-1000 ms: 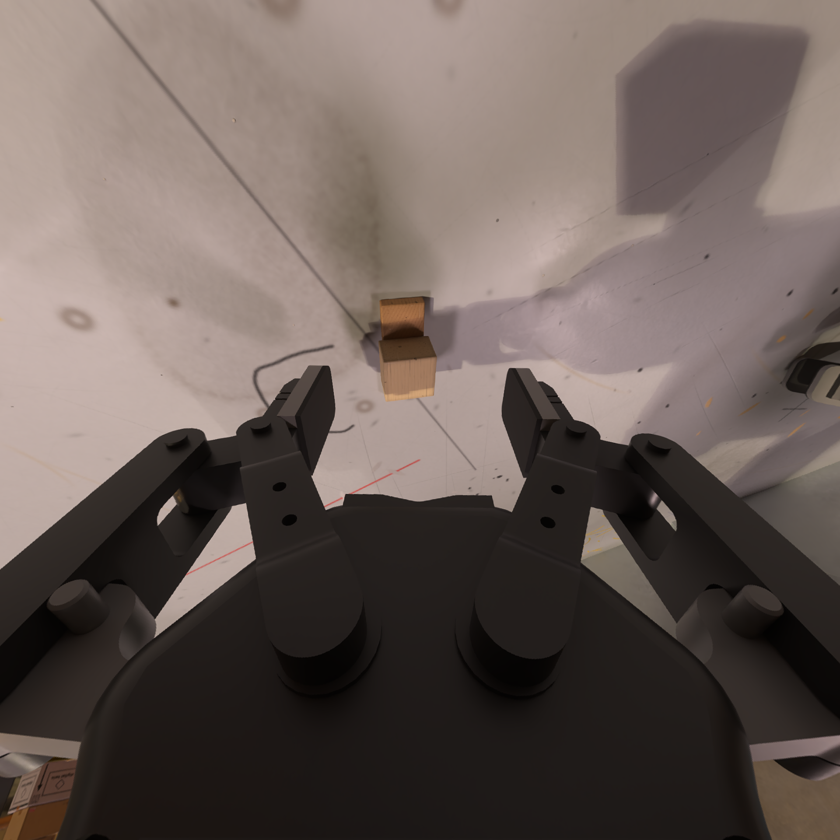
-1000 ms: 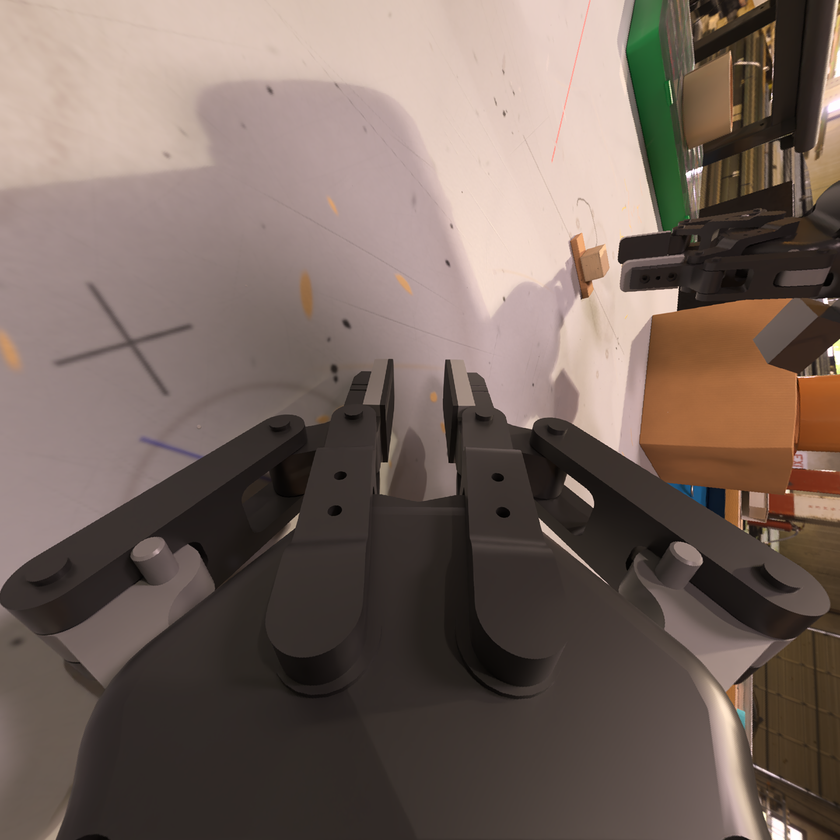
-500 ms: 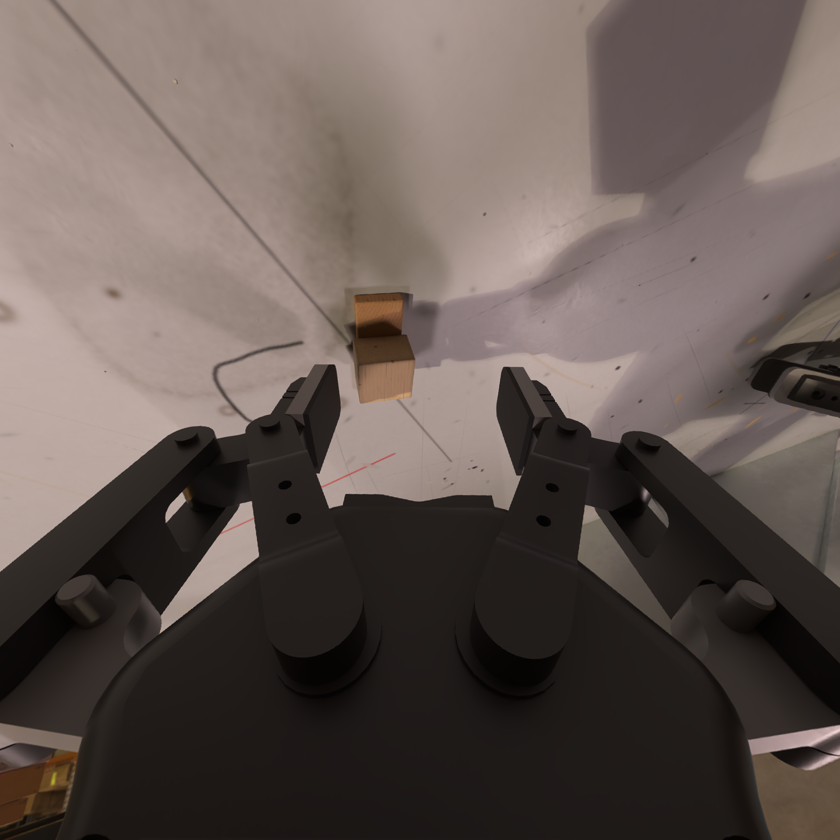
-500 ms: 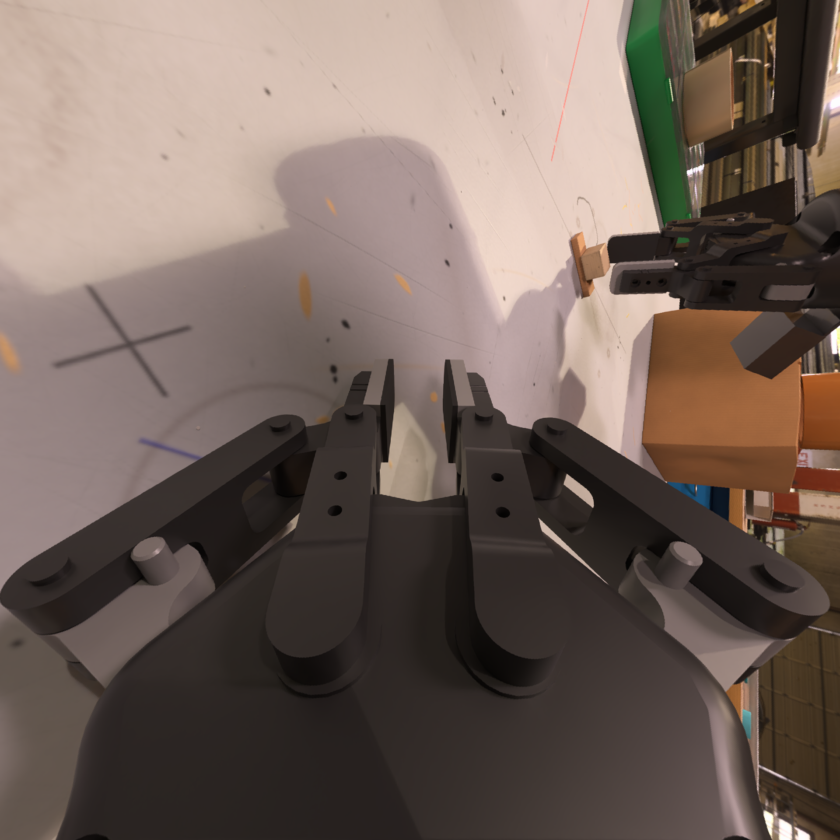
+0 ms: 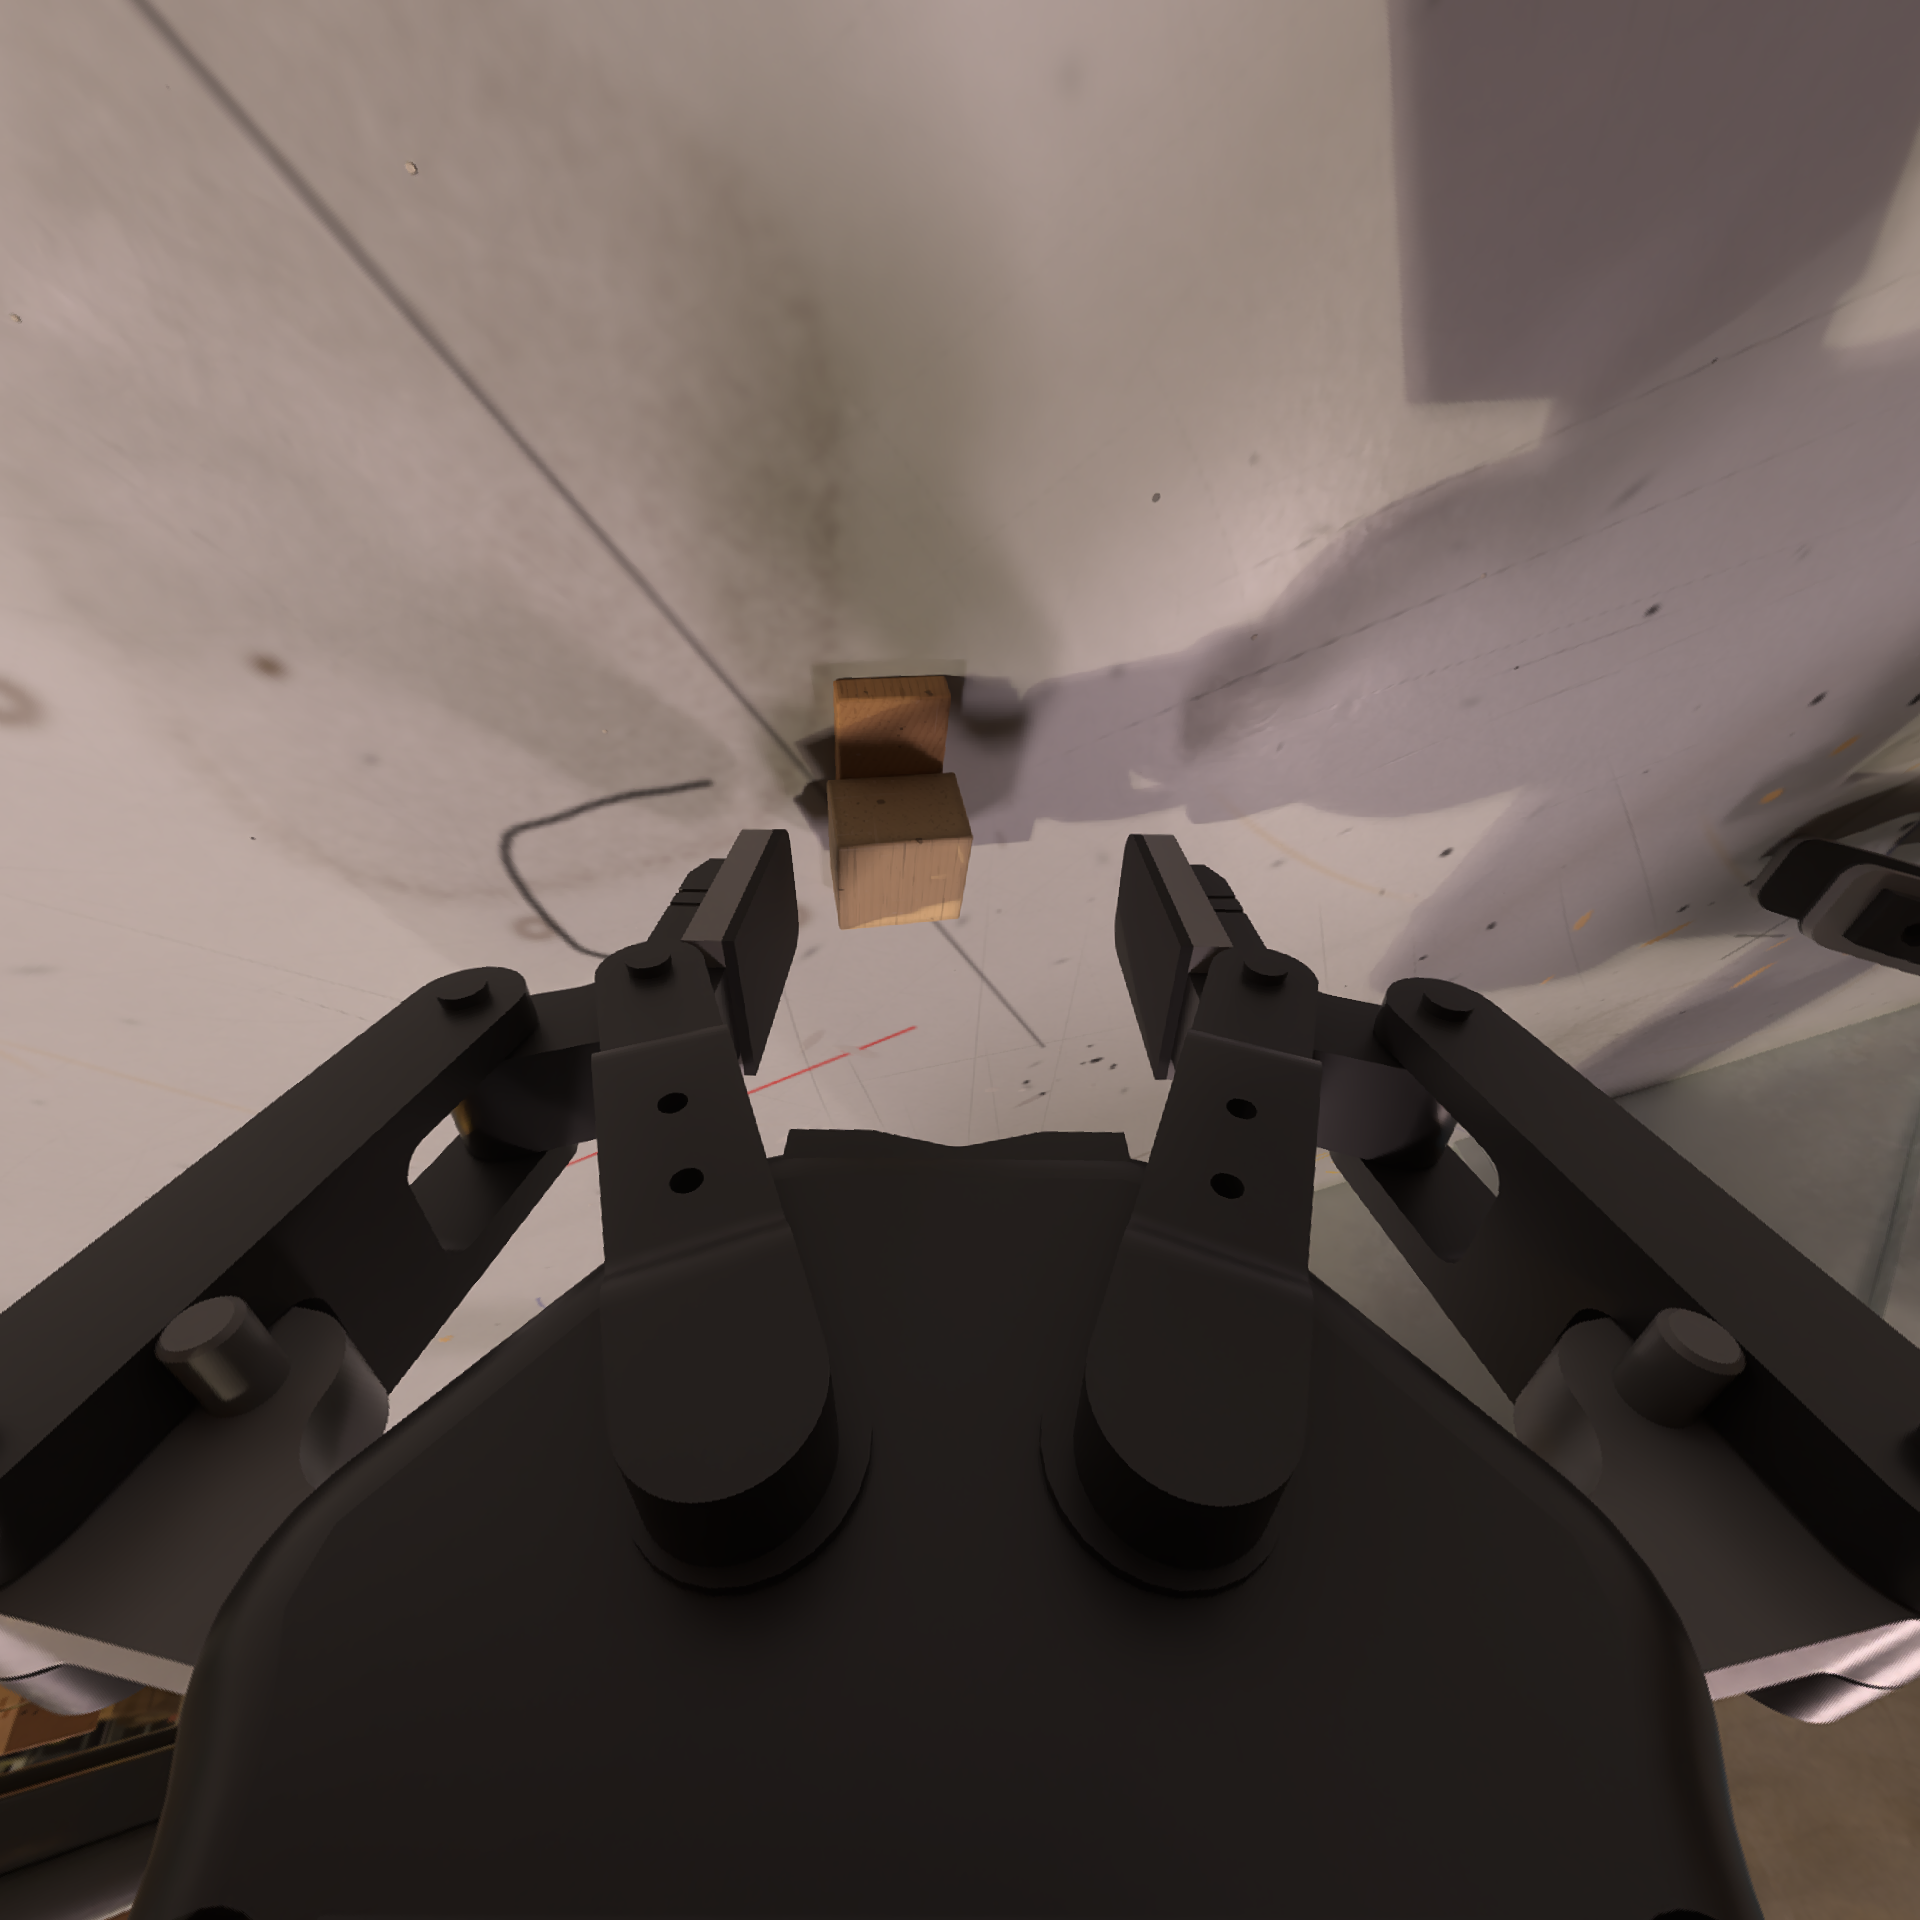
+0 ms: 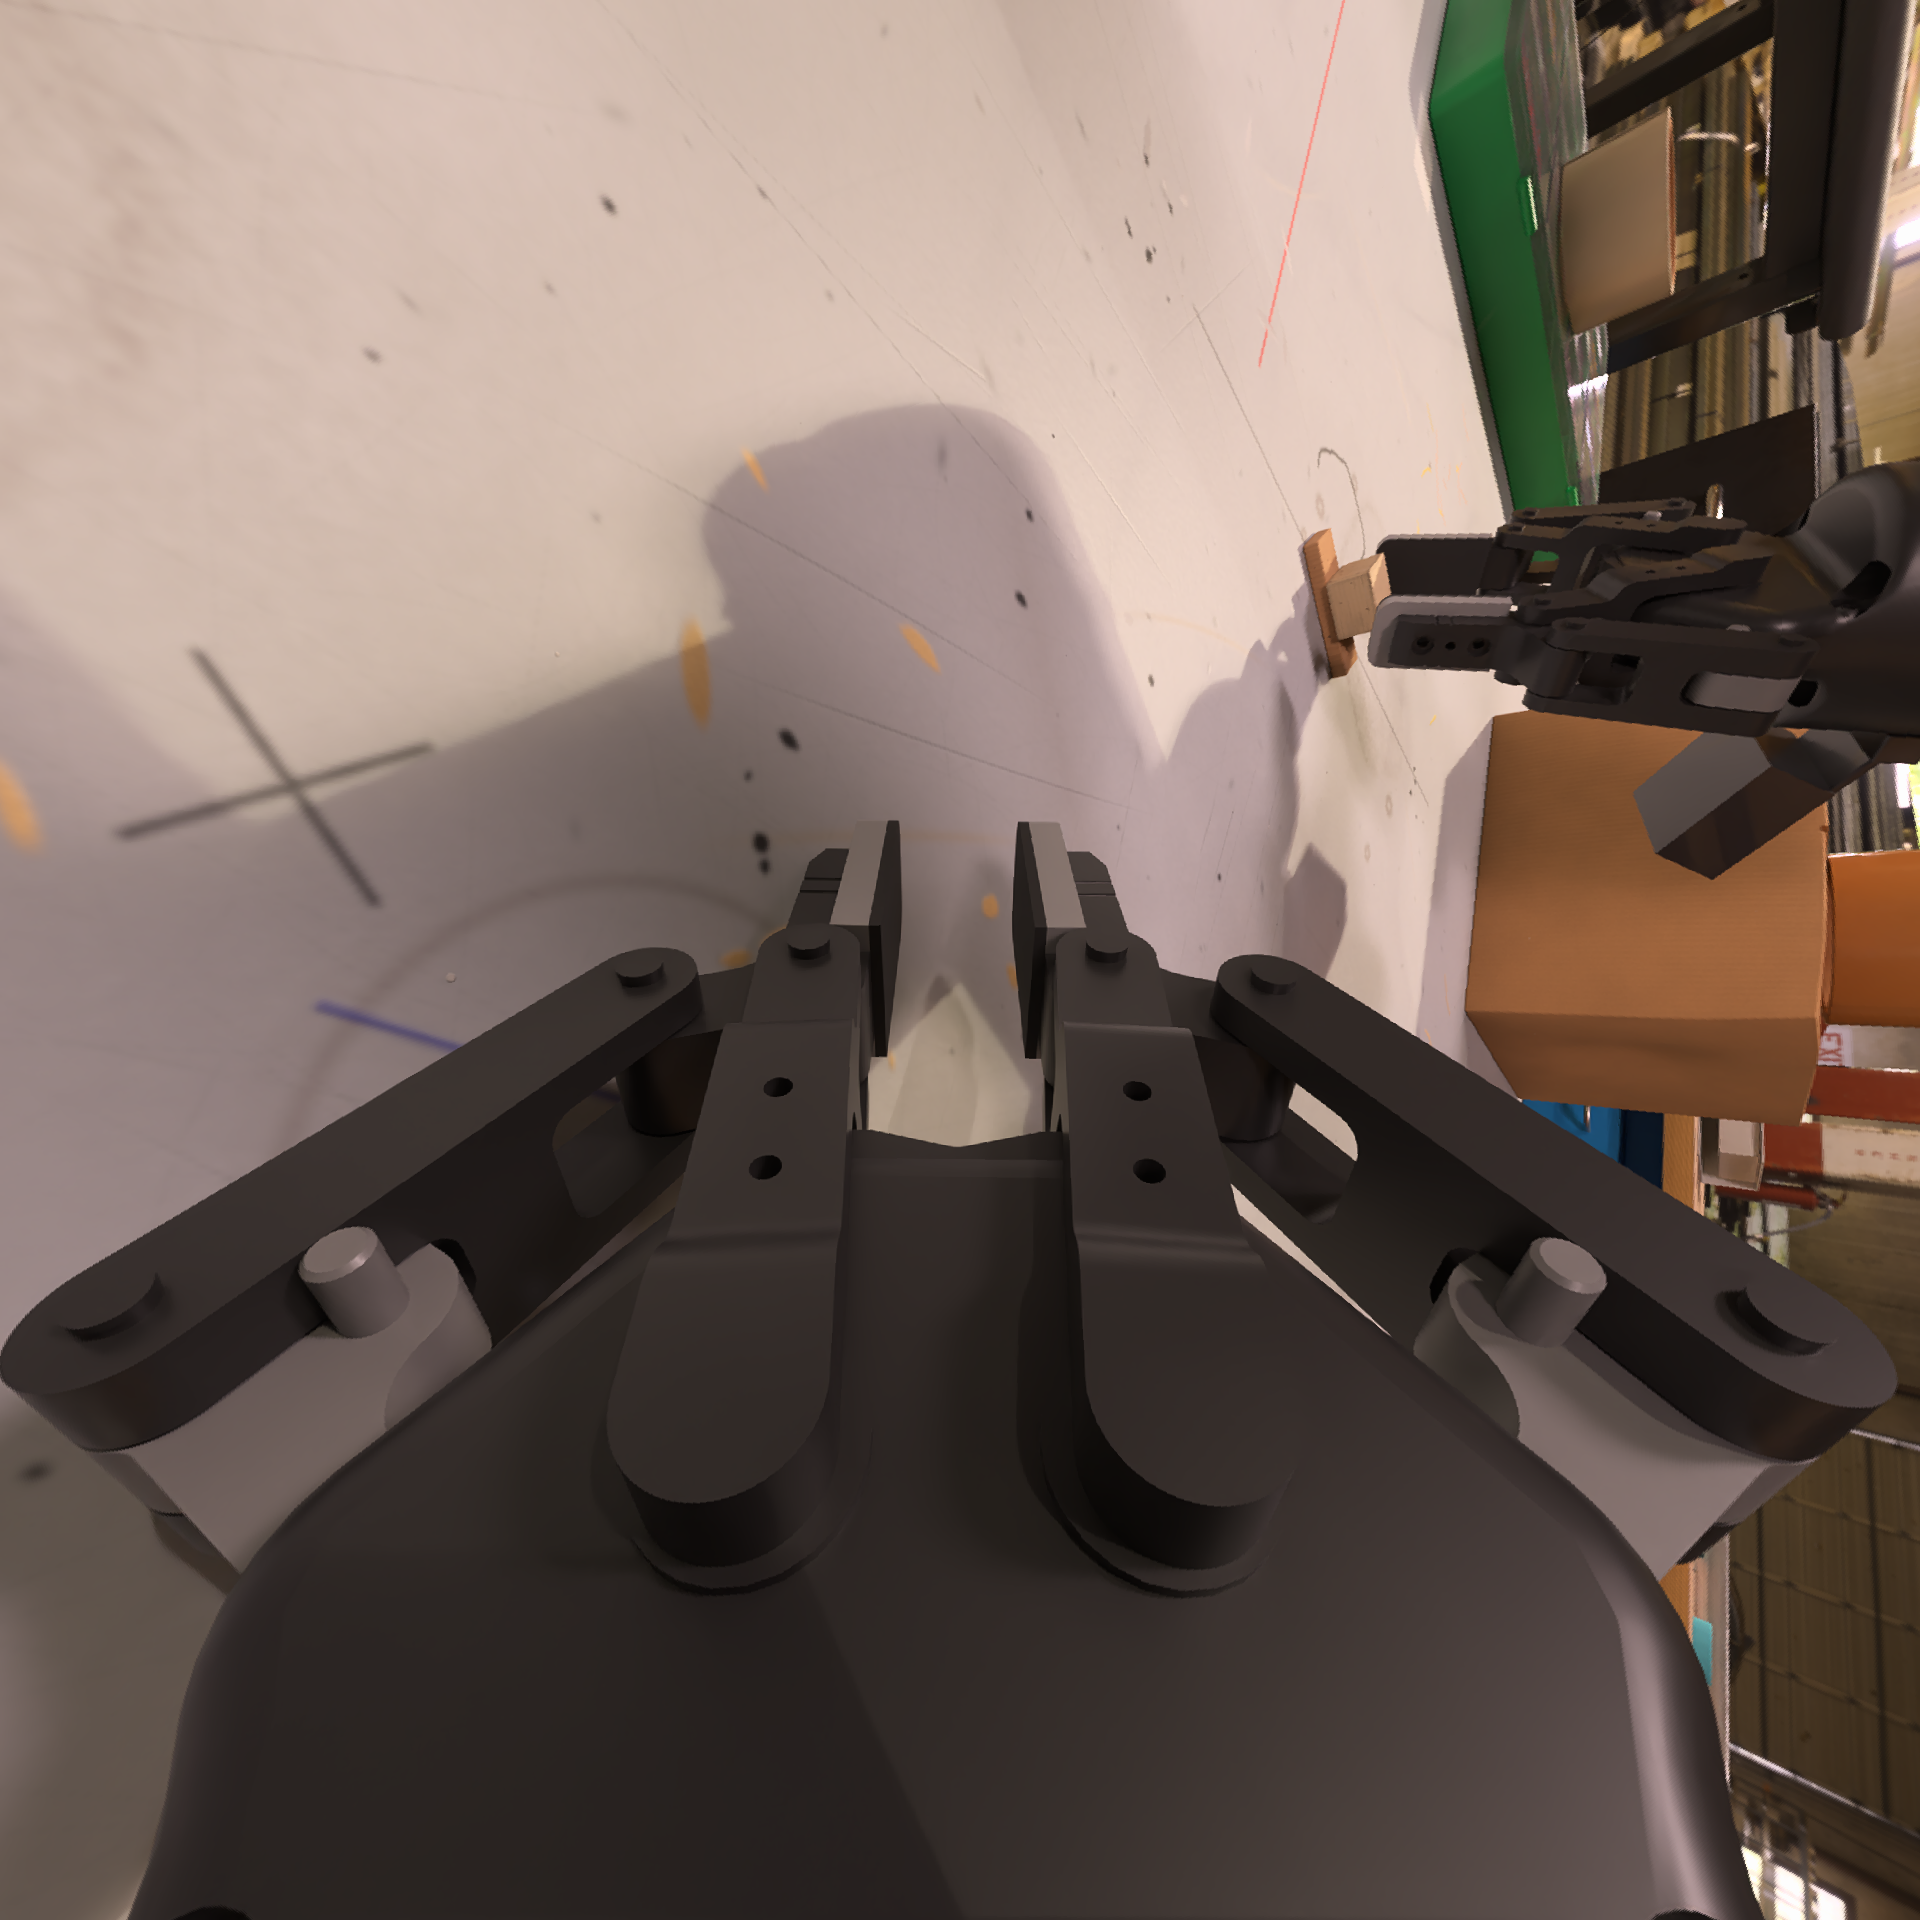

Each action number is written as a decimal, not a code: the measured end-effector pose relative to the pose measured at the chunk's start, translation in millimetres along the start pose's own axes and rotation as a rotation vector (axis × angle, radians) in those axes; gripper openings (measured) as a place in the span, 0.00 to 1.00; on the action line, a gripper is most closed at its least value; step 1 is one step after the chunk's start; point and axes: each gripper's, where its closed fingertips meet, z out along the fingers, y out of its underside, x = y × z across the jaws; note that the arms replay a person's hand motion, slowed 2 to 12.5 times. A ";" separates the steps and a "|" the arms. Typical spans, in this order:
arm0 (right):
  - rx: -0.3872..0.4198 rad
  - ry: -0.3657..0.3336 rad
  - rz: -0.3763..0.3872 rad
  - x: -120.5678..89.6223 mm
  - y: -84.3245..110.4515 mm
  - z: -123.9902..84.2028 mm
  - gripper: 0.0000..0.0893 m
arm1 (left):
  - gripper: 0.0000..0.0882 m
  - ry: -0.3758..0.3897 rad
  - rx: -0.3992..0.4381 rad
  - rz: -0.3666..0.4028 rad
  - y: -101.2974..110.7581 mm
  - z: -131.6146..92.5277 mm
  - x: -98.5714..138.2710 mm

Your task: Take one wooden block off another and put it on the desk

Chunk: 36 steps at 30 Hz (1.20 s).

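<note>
Left gripper spread wide, nothing between the fingers, hovering above the desk. Just past the fingertips, toward 12 o'clock and a little nearer the left finger: pale upper block seated on a darker, flatter lower block, which lies on the desk. Curved dark scribble at 9 o'clock of the blocks. Thin red line on the desk between the fingers.

Right gripper narrowed to a slim gap, holding nothing, well apart from the blocks. Seen from there at 2 o'clock: left gripper close to the upper block, not touching it. Brown box at 3 o'clock; green panel toward 1 o'clock.
</note>
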 end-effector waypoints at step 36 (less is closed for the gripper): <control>-0.001 0.001 -0.005 -0.4 0.2 -0.3 0.22 | 0.26 -0.119 -0.040 0.050 0.1 2.4 -11.1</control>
